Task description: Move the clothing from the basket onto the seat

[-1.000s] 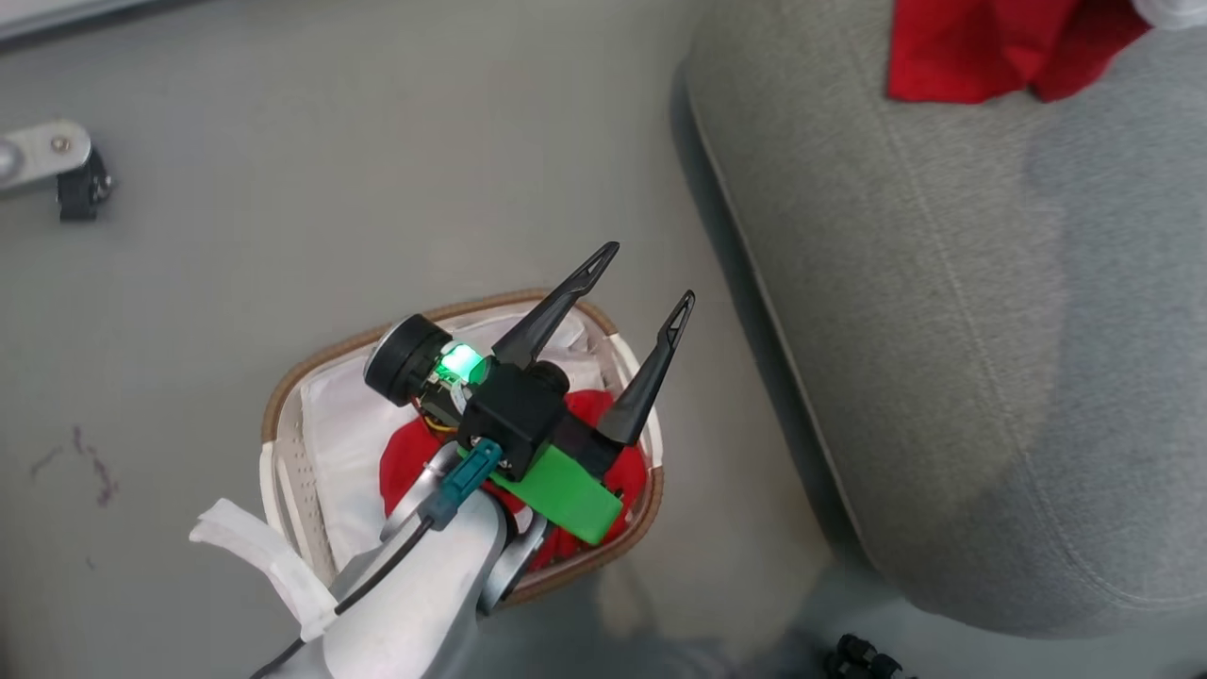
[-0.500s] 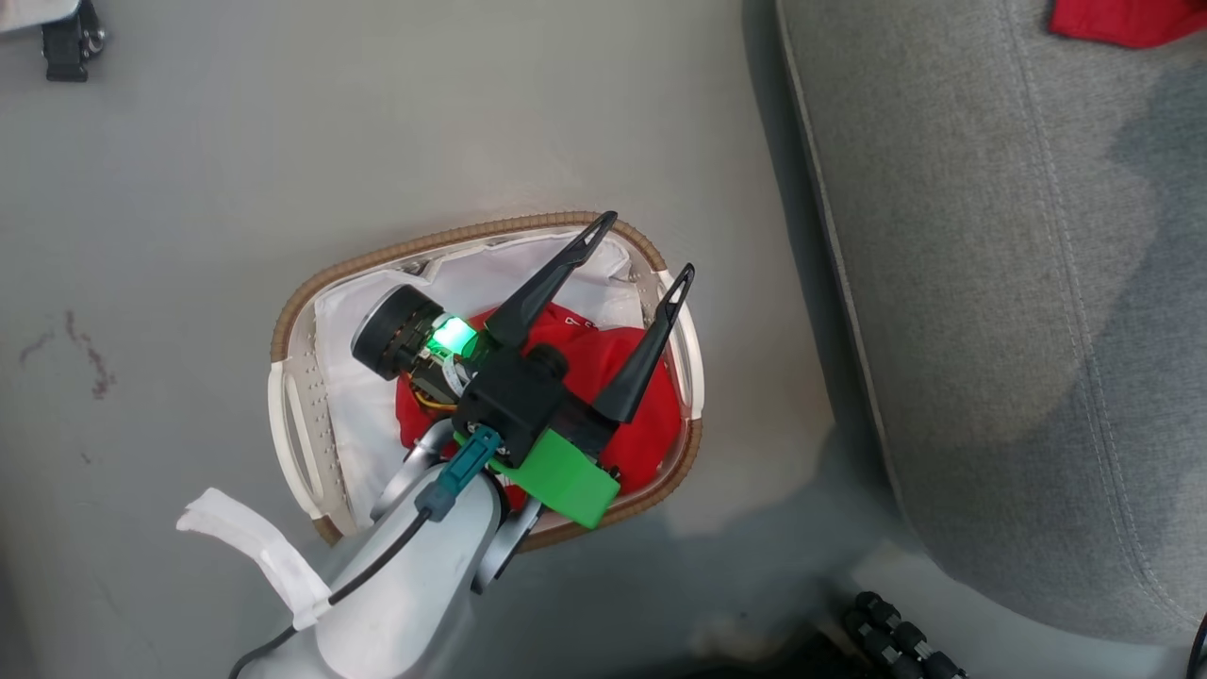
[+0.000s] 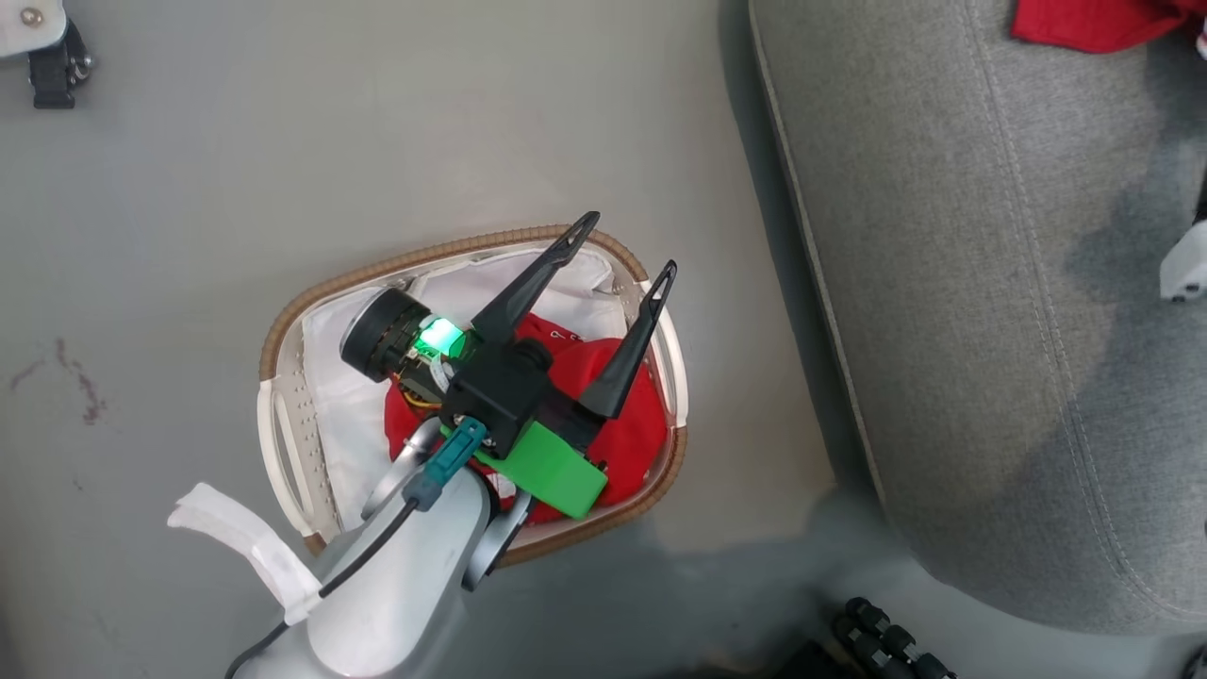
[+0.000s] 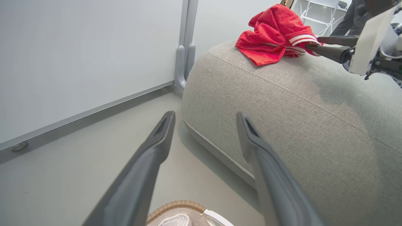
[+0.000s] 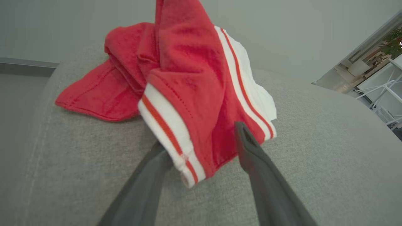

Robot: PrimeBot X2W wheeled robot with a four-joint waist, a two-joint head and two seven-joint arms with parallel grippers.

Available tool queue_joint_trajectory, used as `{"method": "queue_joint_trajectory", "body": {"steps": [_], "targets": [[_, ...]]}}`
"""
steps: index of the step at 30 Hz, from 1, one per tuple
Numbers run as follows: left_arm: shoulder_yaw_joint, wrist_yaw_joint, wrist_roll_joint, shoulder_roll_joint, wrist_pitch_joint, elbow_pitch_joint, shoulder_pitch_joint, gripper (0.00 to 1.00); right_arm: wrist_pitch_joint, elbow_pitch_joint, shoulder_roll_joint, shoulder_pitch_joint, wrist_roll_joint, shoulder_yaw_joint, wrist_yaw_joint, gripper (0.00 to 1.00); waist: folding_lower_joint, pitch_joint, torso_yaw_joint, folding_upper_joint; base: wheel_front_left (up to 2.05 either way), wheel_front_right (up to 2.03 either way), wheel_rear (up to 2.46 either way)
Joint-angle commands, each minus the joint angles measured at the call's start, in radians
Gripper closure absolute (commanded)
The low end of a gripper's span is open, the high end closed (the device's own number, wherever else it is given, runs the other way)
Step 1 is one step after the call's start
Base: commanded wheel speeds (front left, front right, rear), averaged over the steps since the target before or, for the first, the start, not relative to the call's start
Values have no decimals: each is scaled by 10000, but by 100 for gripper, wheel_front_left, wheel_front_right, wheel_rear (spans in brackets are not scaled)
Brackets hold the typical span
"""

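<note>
The head camera had swung in the last second, so the slide of the scene was no move of the things. Nearest, the left pincer [image 3: 629, 242] hung above the basket [image 3: 273, 330], jaws wide and empty, fingers aimed at 1 o'clock. Its tips, past the rim a second ago, still reached beyond it. Under it one red garment [image 3: 634, 429] lay bunched on the white sheet [image 3: 349, 415]. Off at 3 o'clock rose the seat [image 3: 990, 330], and at 1 o'clock, far up on it, the other red garment [image 5: 188, 78] lay heaped. The right pincer [image 5: 201, 136] was there, jaws apart, striped hem lying loose between them. One delivered, one to go
</note>
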Motion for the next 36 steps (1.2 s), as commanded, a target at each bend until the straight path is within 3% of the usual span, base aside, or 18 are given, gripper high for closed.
{"method": "queue_joint_trajectory", "body": {"steps": [1, 10, 17, 23, 36], "targets": [[59, -24, -78, 85, -9, 29, 108, 0, -21, -151, -14, 253, 152, 2, -14, 0, -1, -200, -22, -1, 0, 0, 0], [601, -24, -352, -116, -9, 40, 649, 0, -21, -1083, 339, 1974, 400, 283, -14, 0, -1, -1270, 115, -1, 0, 0, 0], [1250, -24, -548, -343, -9, 117, 1223, 0, -21, -1366, 83, 1984, 317, 590, -14, 0, -1, -2453, 474, -1, 0, 0, 0], [2429, -19, -886, -583, -9, 207, 1899, 0, -21, -1016, 4, 1706, 483, 1321, -14, 0, -1, -3581, 914, -1, 0, 0, 0], [5163, -20, -787, -730, -9, 375, 3673, 0, -21, -440, 1409, 1885, 1152, 3040, -14, 0, -1, -5129, 1783, -1, 0, 0, 0]]}}
